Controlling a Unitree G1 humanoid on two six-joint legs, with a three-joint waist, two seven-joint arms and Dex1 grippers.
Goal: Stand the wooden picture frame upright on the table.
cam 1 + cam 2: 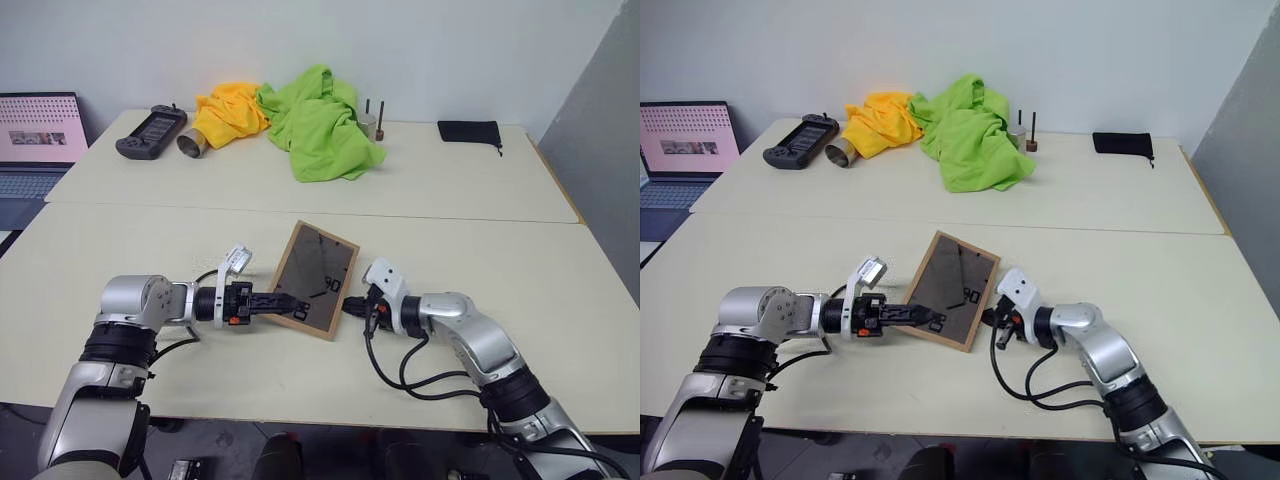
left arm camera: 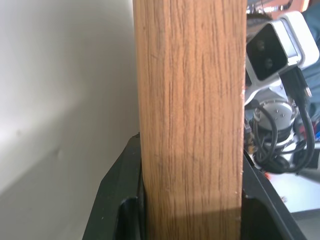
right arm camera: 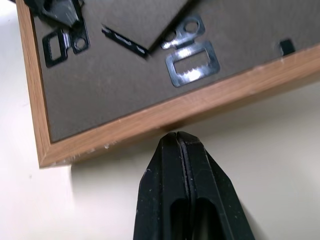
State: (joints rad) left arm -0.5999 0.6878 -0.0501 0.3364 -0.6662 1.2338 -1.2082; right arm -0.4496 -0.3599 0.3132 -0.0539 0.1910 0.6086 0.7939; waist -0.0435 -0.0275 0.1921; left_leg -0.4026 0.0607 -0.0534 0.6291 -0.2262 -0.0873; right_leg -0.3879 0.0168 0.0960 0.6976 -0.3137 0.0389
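1. While the picture frame (image 1: 316,279) leans back-side up near the front of the table (image 1: 500,260), its far edge low and its edge by the two arms slightly raised, the step in hand looks like tipping it up onto its stand.
2. The left gripper (image 1: 292,302) has one black finger on each side of the frame's wooden edge; in the left wrist view the wood fills the gap between them, so the jaws look partly closed around that rail, though I cannot tell how firm the hold is.
3. The right gripper (image 3: 177,142) has its jaws pressed fully together, holding nothing, its tip just at the outer rail.
4. To do this well, I judge the left grip should stay square on the rail while the right tip props the other side, keeping the low edge from sliding on the smooth cream top.
5. The rail is light oak-like wood with a straight grain. The back panel is dark matte board carrying small metal hangers (image 3: 192,62) and a folding flap.
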